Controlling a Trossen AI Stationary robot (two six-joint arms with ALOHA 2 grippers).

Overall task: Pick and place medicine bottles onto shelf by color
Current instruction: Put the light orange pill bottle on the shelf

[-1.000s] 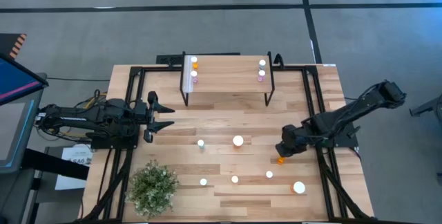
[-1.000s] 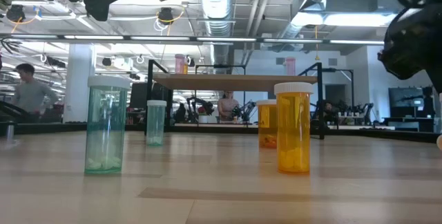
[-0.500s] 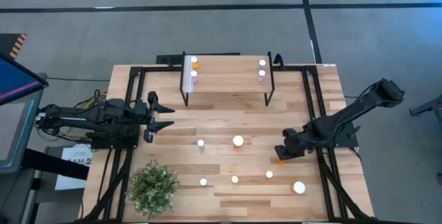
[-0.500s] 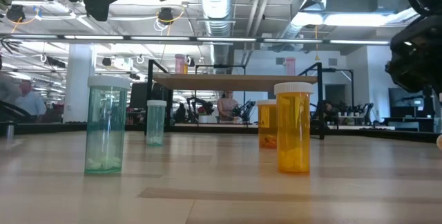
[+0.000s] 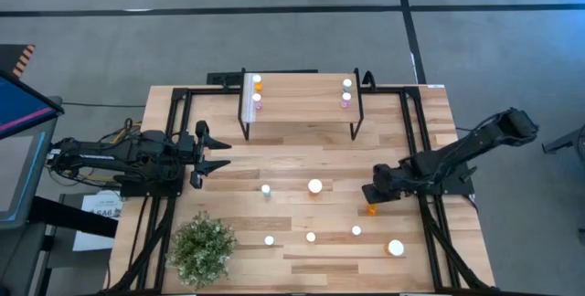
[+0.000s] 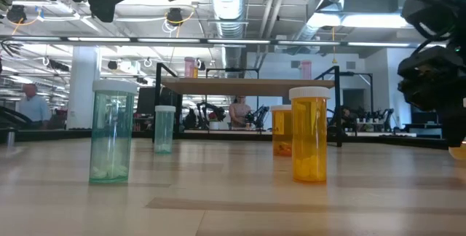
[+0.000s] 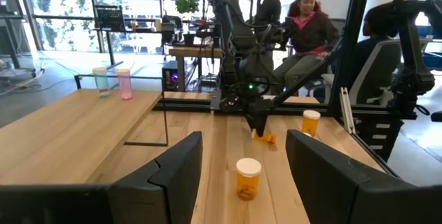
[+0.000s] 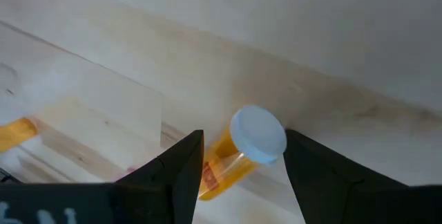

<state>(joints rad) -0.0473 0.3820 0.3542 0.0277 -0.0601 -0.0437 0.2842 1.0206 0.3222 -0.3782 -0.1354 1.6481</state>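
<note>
An orange medicine bottle (image 8: 231,158) with a white cap (image 8: 257,135) lies on its side on the table at the right (image 5: 371,210). My right gripper (image 8: 243,138) slants down over it, open, one finger on each side of its cap end and apart from it; it also shows in the high view (image 5: 368,195). The shelf (image 5: 300,104) stands at the far middle with orange and pink bottles at its left end, green and pink ones at its right end. Several more bottles stand on the table (image 5: 315,185) (image 5: 396,248). My left gripper (image 5: 219,154) waits open and level at the left.
A bushy potted plant (image 5: 201,248) sits near the front left. In the low view, green bottles (image 6: 111,132) (image 6: 164,128) and orange bottles (image 6: 309,143) stand in front of the shelf. Black frame rails (image 5: 416,141) run along the table's sides. People sit in the room beyond.
My right gripper has come down toward the lying orange bottle and shifted a little toward the table's left, tipping steeper. Its fingers have kept the same gap. The bottle has stayed where it was.
</note>
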